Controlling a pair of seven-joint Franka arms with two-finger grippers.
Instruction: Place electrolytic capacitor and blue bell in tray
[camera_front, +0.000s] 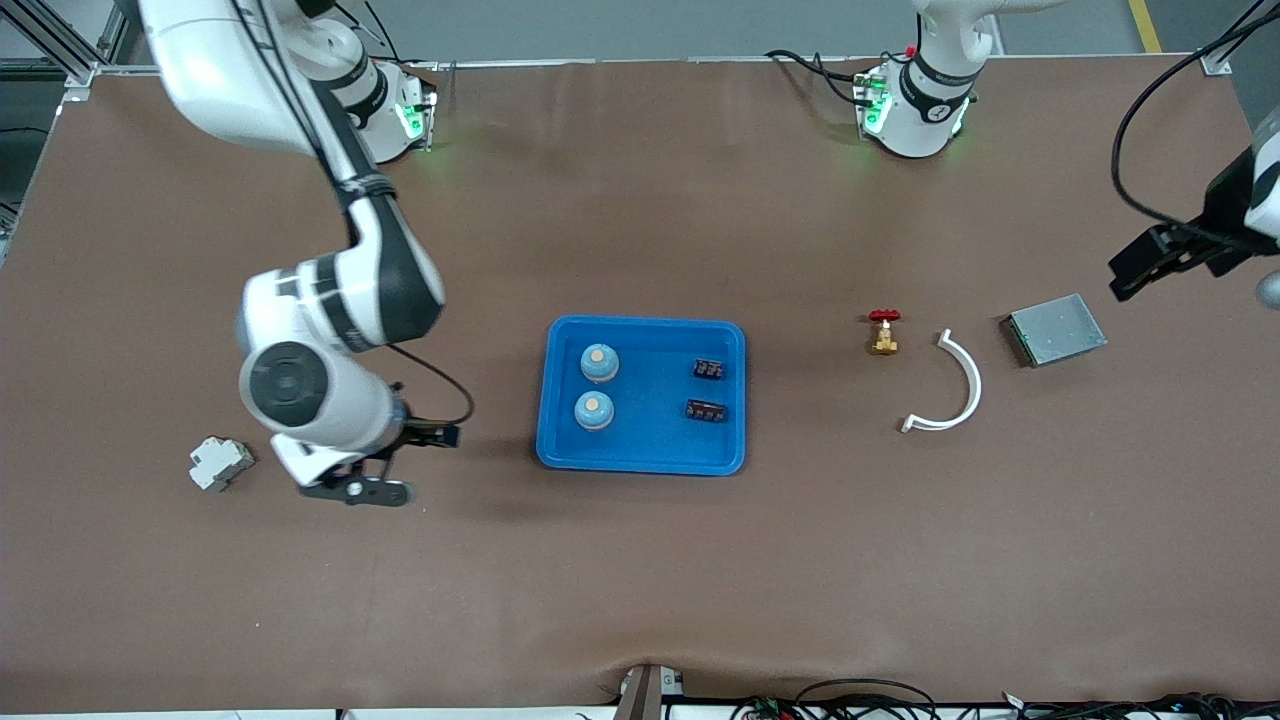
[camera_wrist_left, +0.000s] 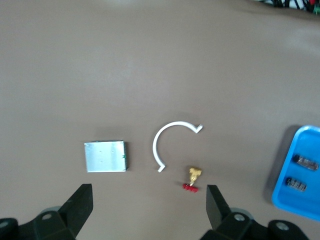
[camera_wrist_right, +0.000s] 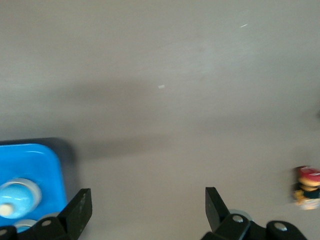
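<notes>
Bells (camera_front: 599, 363), capacitors (camera_front: 708, 370) in tray (camera_front: 640, 455); grippers empty.

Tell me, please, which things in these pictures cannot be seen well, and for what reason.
- black parts in the tray: too small in the front view to identify.
- small red-and-orange object: blurred in the right wrist view.
- blue bells: cut off by that view's edge, partly covered by a finger of the open right gripper.
- left gripper: its arm is cut off by the front view's edge.
</notes>
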